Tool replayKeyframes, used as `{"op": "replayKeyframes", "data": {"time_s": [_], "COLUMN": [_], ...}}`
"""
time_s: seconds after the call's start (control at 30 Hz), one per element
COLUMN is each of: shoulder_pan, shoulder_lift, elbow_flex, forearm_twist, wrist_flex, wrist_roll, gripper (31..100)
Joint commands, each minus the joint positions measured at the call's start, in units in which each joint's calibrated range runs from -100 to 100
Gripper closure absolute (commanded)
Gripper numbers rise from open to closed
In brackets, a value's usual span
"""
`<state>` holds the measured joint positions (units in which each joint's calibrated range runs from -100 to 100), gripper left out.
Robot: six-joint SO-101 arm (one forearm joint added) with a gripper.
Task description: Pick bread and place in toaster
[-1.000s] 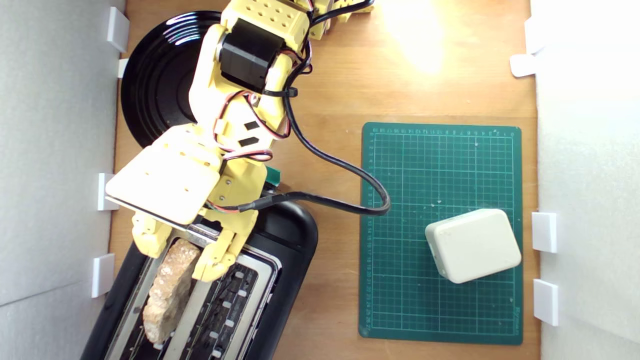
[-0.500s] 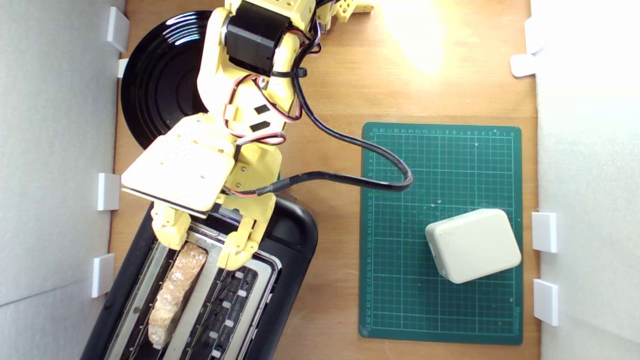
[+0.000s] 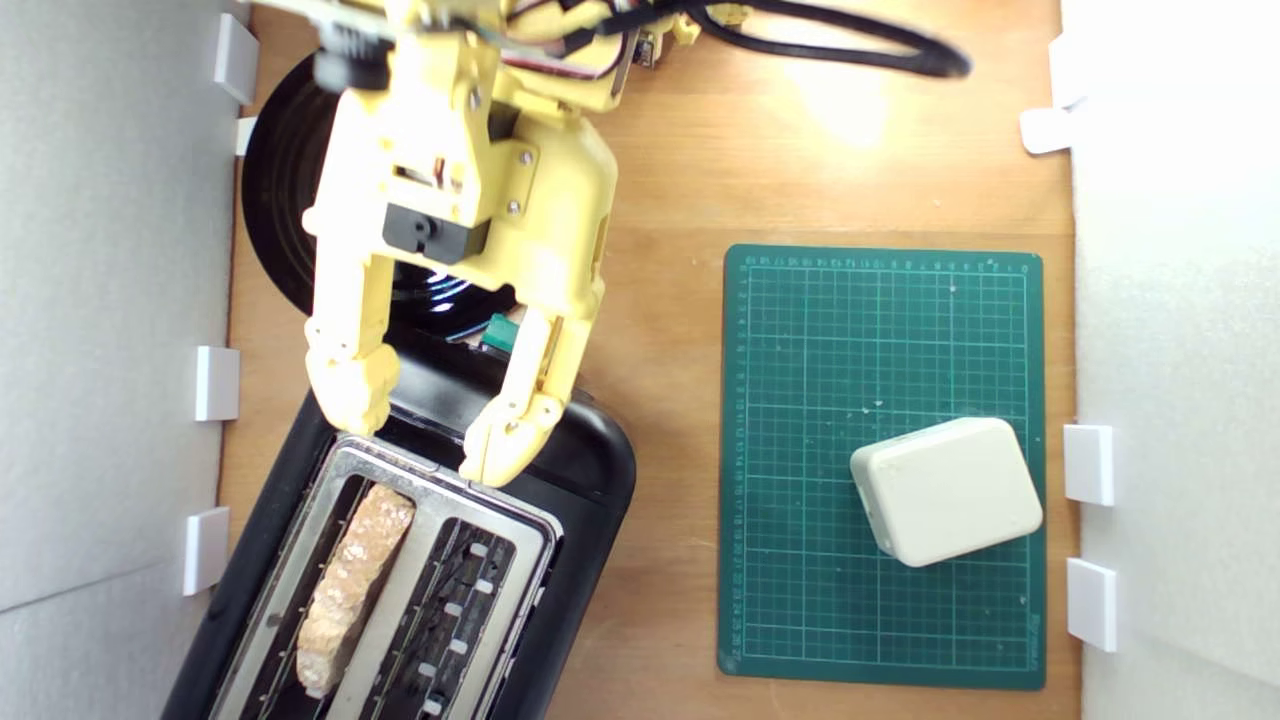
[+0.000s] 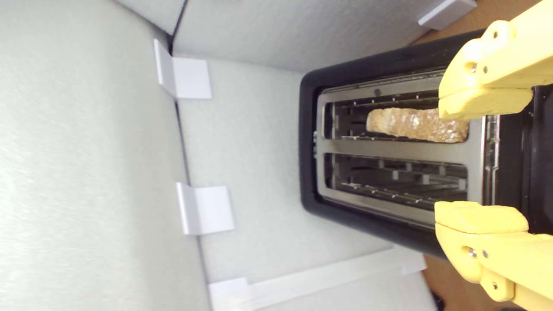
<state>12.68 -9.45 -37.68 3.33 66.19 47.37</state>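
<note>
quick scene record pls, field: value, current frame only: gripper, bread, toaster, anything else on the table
gripper: open, empty, above the toaster's lever end
bread: standing in the slot nearer the exterior view's left, clear of both fingers
toaster: black, silver top; other slot empty
plate: black, partly hidden behind the arm
cutting mat: green, at the exterior view's right
cream block: resting on the mat

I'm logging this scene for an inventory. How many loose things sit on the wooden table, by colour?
Black: 2, the toaster and the round plate
Green: 1, the cutting mat
Cream: 1, the rounded block
Tan: 1, the bread, in a toaster slot
Total: 5
</note>
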Motion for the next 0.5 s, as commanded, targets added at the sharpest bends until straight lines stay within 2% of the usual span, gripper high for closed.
{"op": "replayKeyframes", "data": {"time_s": [0.0,0.17,0.3,0.47], "shoulder_pan": [-4.7,-12.6,-16.3,-20.4], "shoulder_lift": [-6.4,-10.9,-14.2,-20.4], "elbow_flex": [-0.5,0.8,3.4,14.1], "forearm_twist": [-0.3,-0.2,-0.2,-0.1], "wrist_flex": [-0.7,-0.6,-0.7,-0.7], "wrist_roll": [-4.5,-13.9,-22.8,-28.8], "gripper": [52.8,52.8,52.8,52.8]}}
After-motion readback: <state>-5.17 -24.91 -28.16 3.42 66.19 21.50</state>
